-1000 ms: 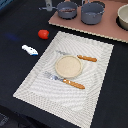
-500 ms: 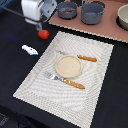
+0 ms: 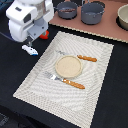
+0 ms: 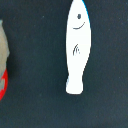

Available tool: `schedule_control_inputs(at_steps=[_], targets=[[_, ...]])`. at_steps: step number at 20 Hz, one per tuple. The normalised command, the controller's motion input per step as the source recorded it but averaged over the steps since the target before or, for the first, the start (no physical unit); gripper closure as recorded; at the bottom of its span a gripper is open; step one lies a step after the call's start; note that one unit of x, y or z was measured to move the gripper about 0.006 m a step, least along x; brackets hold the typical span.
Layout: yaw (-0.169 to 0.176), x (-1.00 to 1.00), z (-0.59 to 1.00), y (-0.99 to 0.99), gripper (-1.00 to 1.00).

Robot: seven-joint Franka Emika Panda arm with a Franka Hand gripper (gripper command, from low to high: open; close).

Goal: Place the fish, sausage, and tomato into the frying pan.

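**Arm over the fish, pick not yet made**

Step in hand, as I read it: going for the fish first. Gripper (image 3: 34,39) hangs above the fish (image 3: 30,50), which lies flat on the dark table just off the placemat (image 3: 95,85), at the exterior view's left. Wrist view shows the fish (image 4: 77,47) whole, nothing touching it. Fingers not visible, so can't tell whether they're apart or together. Tomato (image 3: 45,34) peeks out beside the arm. Frying pan (image 3: 66,9) sits far back, apparently not empty. Sausage apparently in the pan. Next: descend straight, fingers straddling the narrow body, close.
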Motion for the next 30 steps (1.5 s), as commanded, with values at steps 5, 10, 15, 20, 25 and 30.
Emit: schedule_control_inputs(at_steps=[5, 10, 15, 20, 25, 30], targets=[[-0.006, -0.56, -0.61, 0.00, -1.00], [-0.003, -0.74, -0.54, 0.01, -1.00], [0.000, -0.72, -0.42, 0.23, 1.00], [0.000, -0.39, -0.30, 0.36, 1.00], [0.000, -0.08, -0.28, 0.38, 1.00], [-0.014, -0.01, -0.38, 0.20, 1.00]])
